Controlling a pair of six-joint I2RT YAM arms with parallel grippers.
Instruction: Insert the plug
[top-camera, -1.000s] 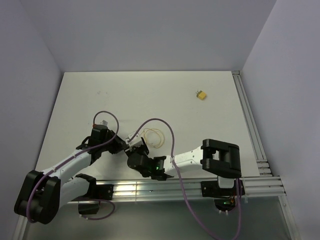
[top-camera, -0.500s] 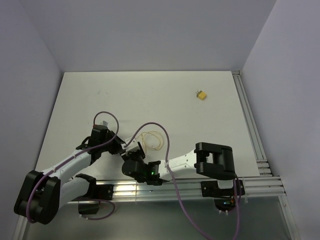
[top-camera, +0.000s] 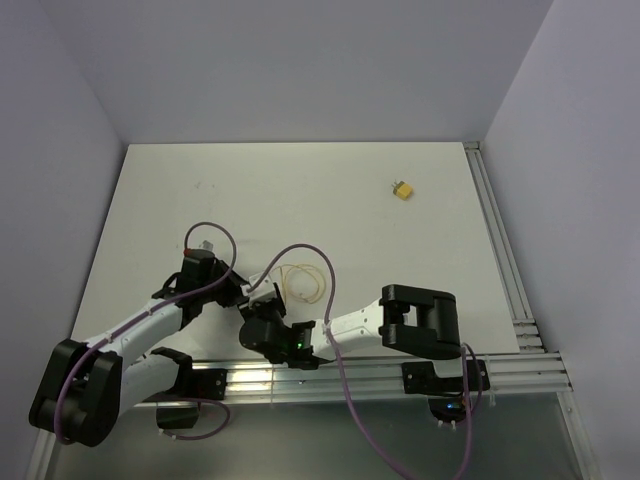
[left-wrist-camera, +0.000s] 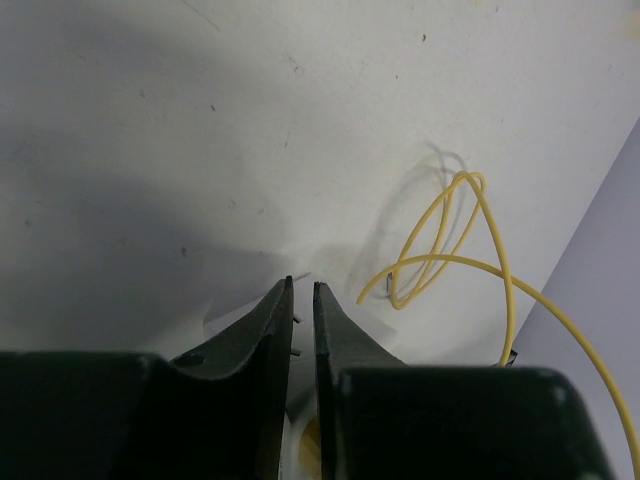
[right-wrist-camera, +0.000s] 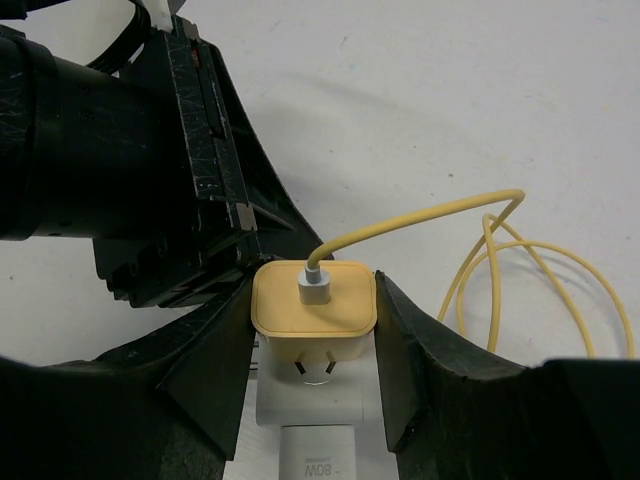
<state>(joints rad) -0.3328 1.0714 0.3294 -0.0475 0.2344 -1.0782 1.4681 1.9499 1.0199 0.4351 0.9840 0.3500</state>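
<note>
Overhead and wrist views, plug-insertion task. A tiny yellow block with a dark end lies alone on the far right of the table (top-camera: 300, 190), well apart from both arms, which meet near the front edge at left of centre.

The right claw (right-wrist-camera: 315, 300) is clamped on the plug, a square yellow connector (right-wrist-camera: 345, 312). One finger presses each of its sides, and it sits on top of a small white block (right-wrist-camera: 310, 405). A thin yellow wire loop (top-camera: 305, 280) trails from the connector to the right.

The left claw (left-wrist-camera: 303, 290), just left of that connector, shows only a narrow slit between its jaws. Whether they pinch anything cannot be told.

Progress, as judged: the plug is already picked up. Only inserting it remains.
</note>
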